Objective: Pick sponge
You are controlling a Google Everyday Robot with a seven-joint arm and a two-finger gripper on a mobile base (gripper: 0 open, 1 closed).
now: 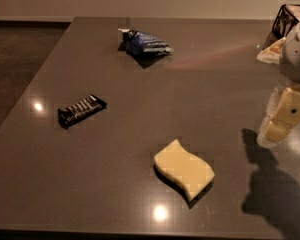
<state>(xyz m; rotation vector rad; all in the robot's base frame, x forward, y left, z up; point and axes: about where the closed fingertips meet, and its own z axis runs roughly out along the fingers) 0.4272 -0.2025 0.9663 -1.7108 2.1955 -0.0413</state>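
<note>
No legible text on black bar (81, 110) or blue bag (145, 43); end effector (274, 130) at far right

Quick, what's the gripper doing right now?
Gripper: at right edge, apart from the sponge, holding nothing; it is fully open.

Dim, warm light leaves small round glare spots on the dark tabletop (140, 139) near its left and front edges. The hand (276, 126), at the right edge, throws a broad dark shadow toward the front; the sponge (184, 170) casts only a thin one.
</note>
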